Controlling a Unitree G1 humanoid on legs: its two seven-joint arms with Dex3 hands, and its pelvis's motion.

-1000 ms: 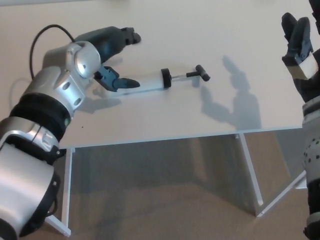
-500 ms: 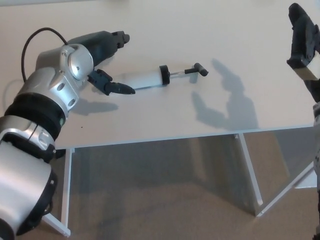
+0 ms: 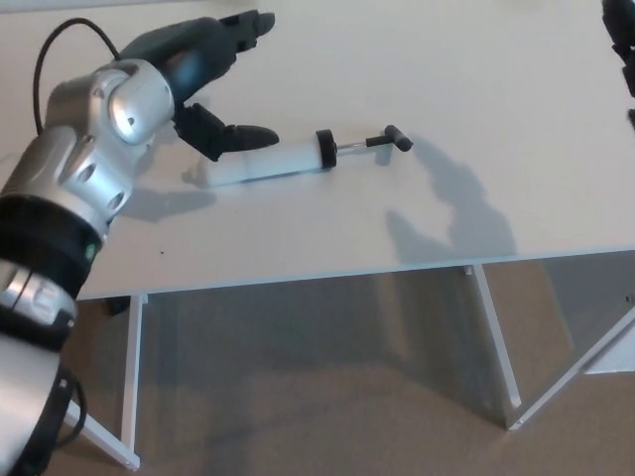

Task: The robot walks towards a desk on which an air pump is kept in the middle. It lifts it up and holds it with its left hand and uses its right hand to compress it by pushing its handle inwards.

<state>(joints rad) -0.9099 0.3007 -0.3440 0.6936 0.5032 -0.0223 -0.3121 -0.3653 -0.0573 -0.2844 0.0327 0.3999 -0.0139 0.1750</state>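
Air pump (image 3: 268, 162): one, lying flat near the middle of the desk (image 3: 476, 89). White smooth cylinder, black collar, thin metal rod, black T-shaped handle (image 3: 397, 138) pointing toward the desk's right edge. Desk: one, pale matte top, white legs. Left hand (image 3: 213, 74): one, black, fingers spread, holding nothing; its thumb lies over the cylinder's left part. Right hand (image 3: 622, 40): only a dark sliver at the picture's right edge, state cannot be told. Since half a second ago the right hand has largely left view.
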